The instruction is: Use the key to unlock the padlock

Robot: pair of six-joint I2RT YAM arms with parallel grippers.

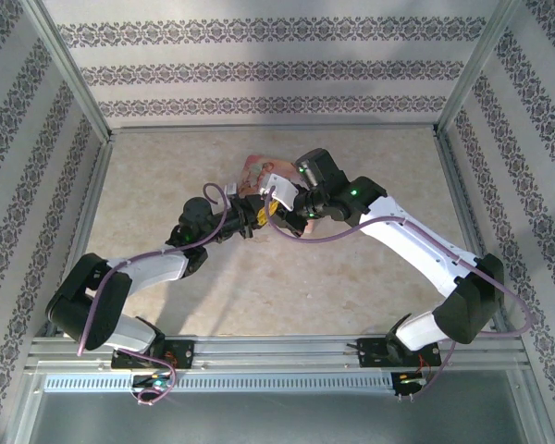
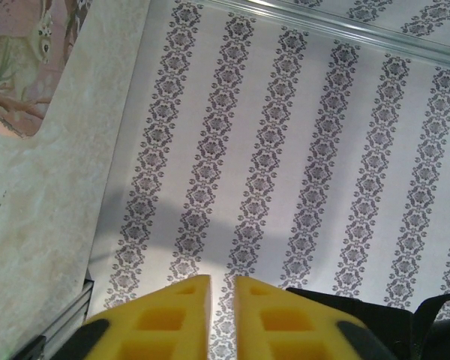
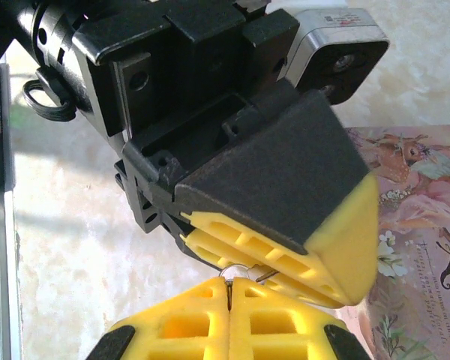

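Note:
My two grippers meet tip to tip above the pink illustrated box (image 1: pixel 256 172). In the right wrist view my right gripper (image 3: pixel 229 283) is shut on the key (image 3: pixel 228 292), a thin dark metal edge pinched between its yellow fingers. A silvery loop (image 3: pixel 244 268) and a thin pin show just beyond it, at the yellow fingers (image 3: pixel 285 259) of my left gripper (image 1: pixel 256 215). This looks like the padlock's metal part; its blue-teal body is not in view. In the left wrist view my left gripper (image 2: pixel 223 289) keeps a narrow gap, with nothing visible at the tips.
The pink box (image 3: pixel 427 225) lies flat on the beige marbled table (image 1: pixel 259 287) under and behind the grippers. Patterned walls (image 1: pixel 277 69) and aluminium posts enclose the table. A purple cable (image 1: pixel 333 236) loops along each arm.

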